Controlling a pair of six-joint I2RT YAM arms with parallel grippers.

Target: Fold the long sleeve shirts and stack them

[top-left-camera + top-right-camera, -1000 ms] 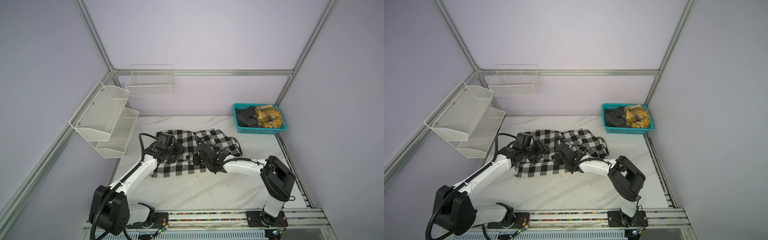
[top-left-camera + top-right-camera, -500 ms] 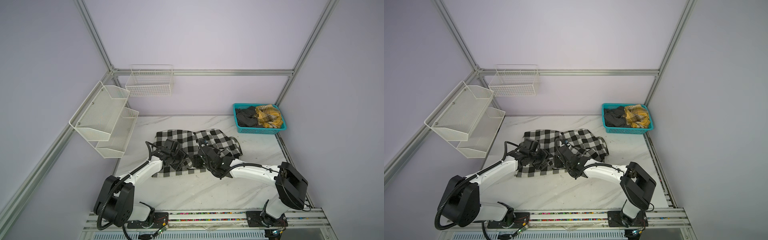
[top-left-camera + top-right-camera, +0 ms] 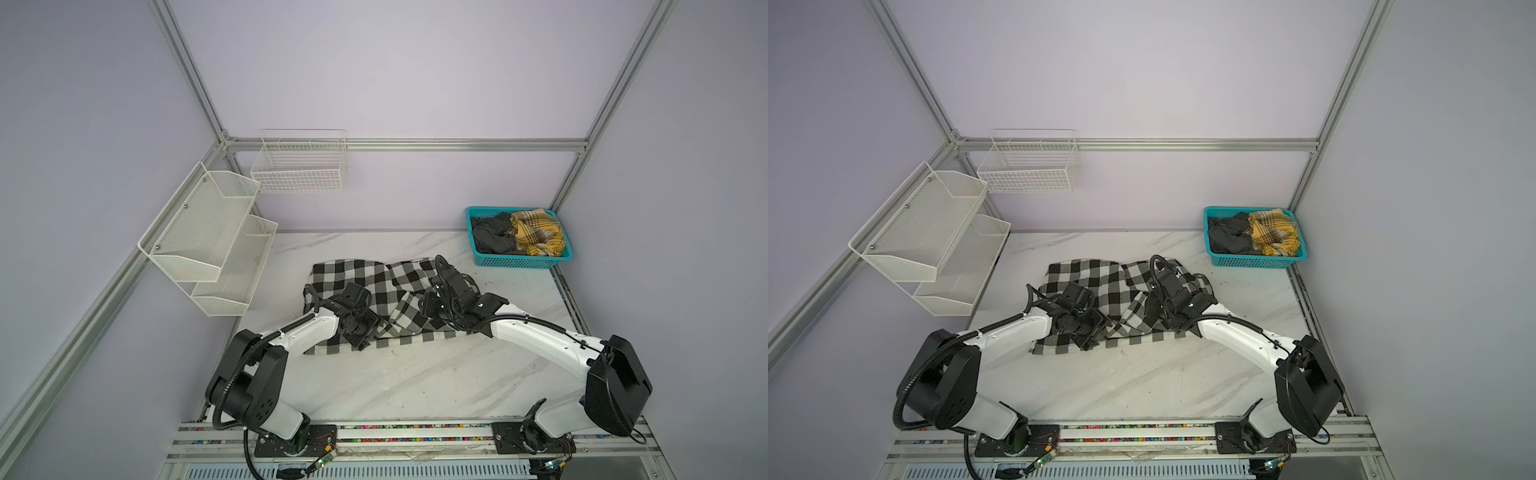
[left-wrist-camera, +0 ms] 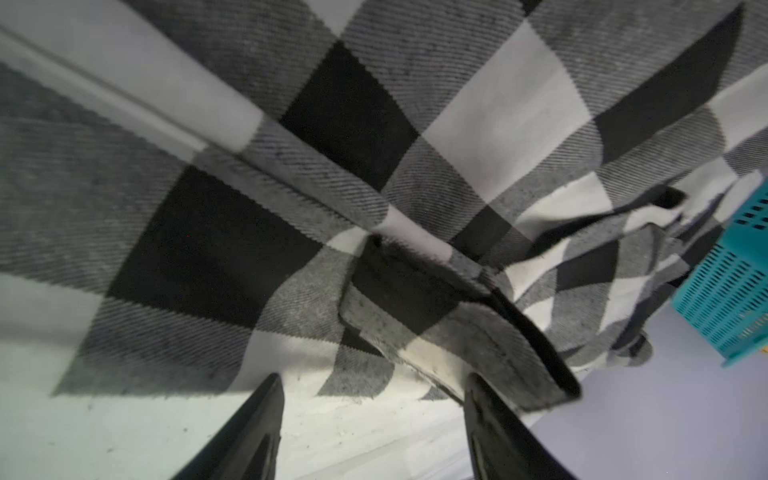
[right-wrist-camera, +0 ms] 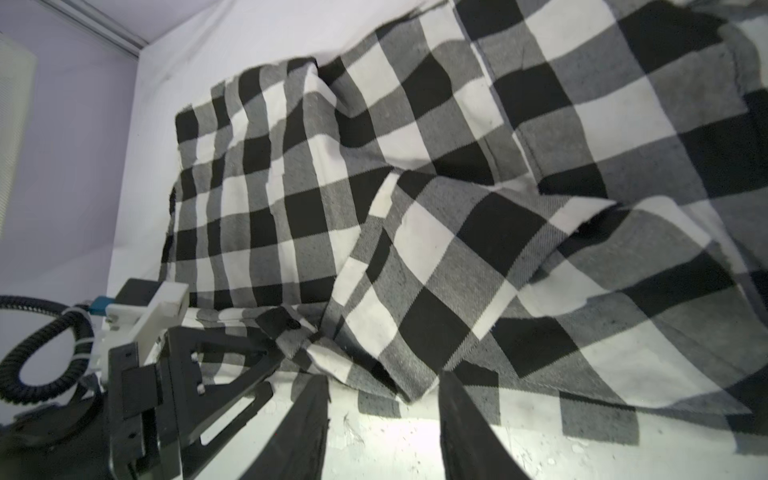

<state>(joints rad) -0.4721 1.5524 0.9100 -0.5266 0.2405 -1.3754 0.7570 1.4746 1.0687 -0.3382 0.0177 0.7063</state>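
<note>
The long sleeve shirt (image 3: 365, 282) (image 3: 1100, 278), in large black-and-white checks, lies rumpled and partly folded in the middle of the marble table (image 3: 415, 382). My left gripper (image 3: 360, 337) (image 3: 1087, 338) hangs over its front hem. In the left wrist view it (image 4: 374, 382) stands open on pale surface, a sleeve cuff (image 4: 457, 332) lying by one finger. My right gripper (image 3: 424, 306) (image 3: 1148, 308) sits over the shirt's right half, open (image 5: 384, 380). A folded corner of cloth (image 5: 411, 386) lies just beyond its tips, not pinched. The left gripper (image 5: 199, 374) shows beside it.
A teal basket (image 3: 519, 259) (image 3: 1254, 262) at the back right holds dark and yellow plaid cloth. White mesh shelves (image 3: 208, 232) hang on the left wall and a wire basket (image 3: 299, 166) on the back wall. The arm bases stand along the front rail.
My right gripper was shut and now stands open, the cloth fold dropped in front of it. My left gripper has slid toward the shirt's front hem, still open.
</note>
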